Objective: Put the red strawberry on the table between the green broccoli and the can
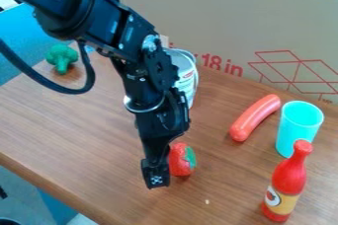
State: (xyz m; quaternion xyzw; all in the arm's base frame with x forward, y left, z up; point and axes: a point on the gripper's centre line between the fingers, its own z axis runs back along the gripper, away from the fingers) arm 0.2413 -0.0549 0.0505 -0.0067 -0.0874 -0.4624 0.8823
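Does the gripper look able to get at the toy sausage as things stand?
Probably yes. Nothing lies on the toy sausage, though the gripper may have to lift over the toy strawberry beside it, and the turquoise cup leaves less room on the sausage's right in the view.

Room: tabletop [72,115] between broccoli [61,57] and claw [156,174] | Obstacles: strawberry [179,161], can [188,75]

The table [79,125] bears broccoli [62,57], can [188,78], sausage [255,118], cup [296,129], bottle [288,179].
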